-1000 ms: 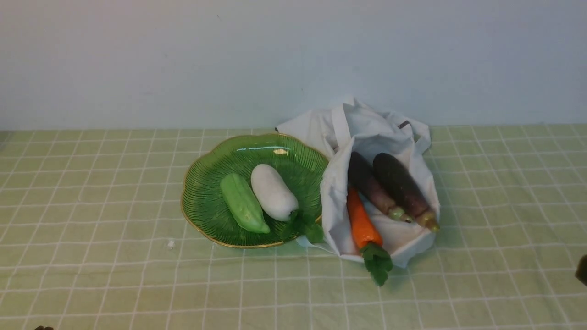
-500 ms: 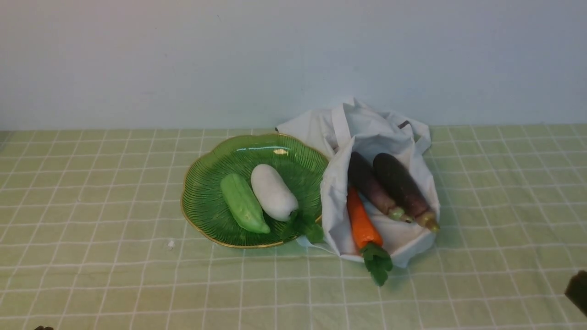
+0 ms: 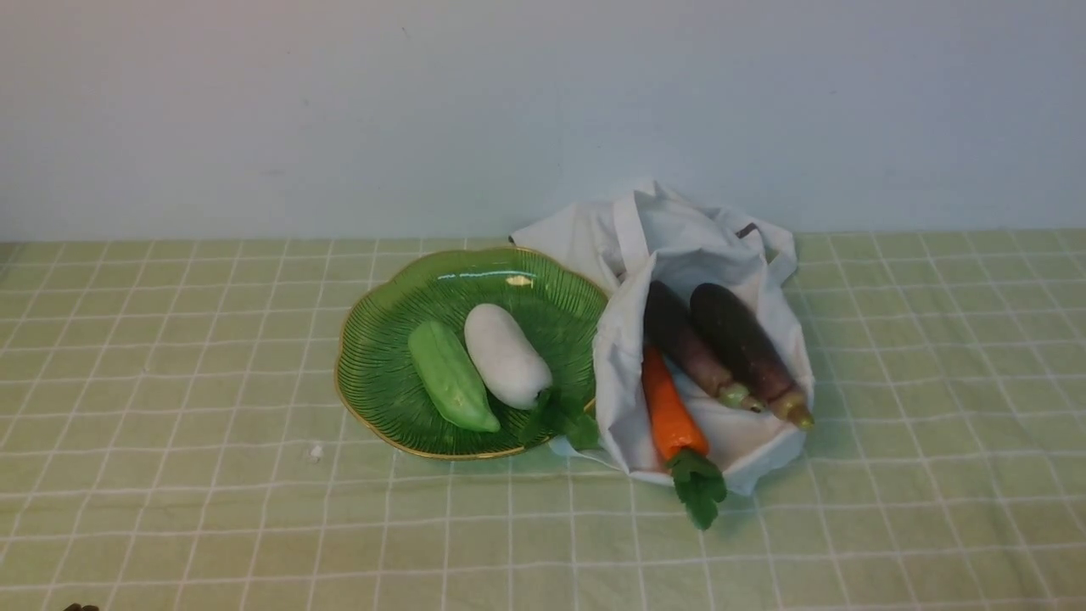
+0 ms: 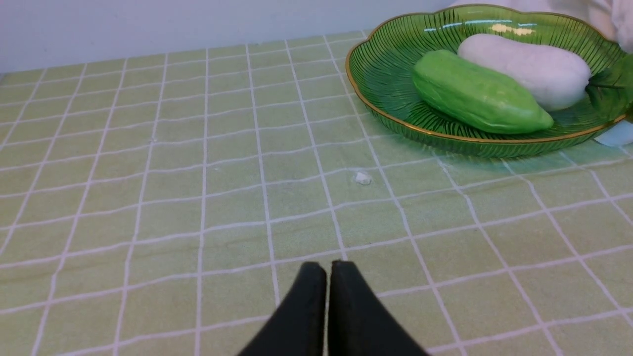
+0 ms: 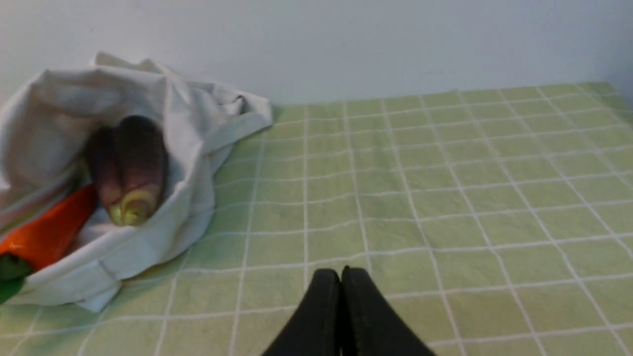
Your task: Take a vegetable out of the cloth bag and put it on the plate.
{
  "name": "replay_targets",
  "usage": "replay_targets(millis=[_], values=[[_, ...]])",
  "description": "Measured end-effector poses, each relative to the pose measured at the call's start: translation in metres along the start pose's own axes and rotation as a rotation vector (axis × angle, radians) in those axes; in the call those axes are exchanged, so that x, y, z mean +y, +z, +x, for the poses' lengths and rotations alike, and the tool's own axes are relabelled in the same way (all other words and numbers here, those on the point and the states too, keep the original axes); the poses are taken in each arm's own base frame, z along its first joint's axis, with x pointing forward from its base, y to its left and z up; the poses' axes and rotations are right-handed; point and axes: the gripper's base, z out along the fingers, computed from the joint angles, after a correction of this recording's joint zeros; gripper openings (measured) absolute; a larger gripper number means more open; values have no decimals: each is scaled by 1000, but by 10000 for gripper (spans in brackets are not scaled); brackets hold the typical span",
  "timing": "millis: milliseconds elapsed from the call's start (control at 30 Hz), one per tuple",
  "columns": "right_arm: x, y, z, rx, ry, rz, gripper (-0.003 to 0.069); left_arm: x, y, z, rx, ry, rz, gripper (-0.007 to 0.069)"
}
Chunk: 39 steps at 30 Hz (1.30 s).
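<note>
White radish (image 3: 507,356) is on the green glass plate (image 3: 373,424), lying beside the light green ridged gourd (image 3: 452,376), leaves hanging out over the gold rim toward the cloth bag (image 3: 619,373). So I'd call the step: placing done, left arm parked, right arm still moving, task looks complete. Bag lies on its side next to the plate, mouth facing my side of the tabletop (image 3: 254,526); carrot (image 3: 672,412) and two eggplants (image 3: 721,348) are in it, carrot leaves poking out of the mouth. Those look like leftovers; I read the task as one vegetable only, so no more picking.

Next move: none really, just hold both arms off and end the run. If I did have to reach in again, I'd watch the radish leaves, since they sit right by the bag edge and a tug on the cloth could drag them.

Pose: left gripper (image 4: 329,267) is clenched, tips together, nothing between them, well apart from the plate. Right gripper (image 5: 341,272) also clenched on nothing, tips together, pointing out over bare cloth to the right of the bag. In the front view only a dark bit shows at the near left edge; the right arm isn't visible there.
</note>
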Motion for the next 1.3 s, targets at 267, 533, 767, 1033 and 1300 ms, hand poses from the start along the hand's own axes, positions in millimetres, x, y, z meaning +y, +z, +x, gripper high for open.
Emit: replay_targets(millis=[267, 533, 767, 1033, 1300], values=[[1, 0, 0, 2, -25, -25, -17, 0, 0, 0, 0, 0, 0, -5], [3, 0, 0, 3, -35, -51, -17, 0, 0, 0, 0, 0, 0, -5], [3, 0, 0, 3, -34, -51, -17, 0, 0, 0, 0, 0, 0, -5], [3, 0, 0, 3, -34, -51, -17, 0, 0, 0, 0, 0, 0, -5], [3, 0, 0, 3, -34, -51, -17, 0, 0, 0, 0, 0, 0, -5]])
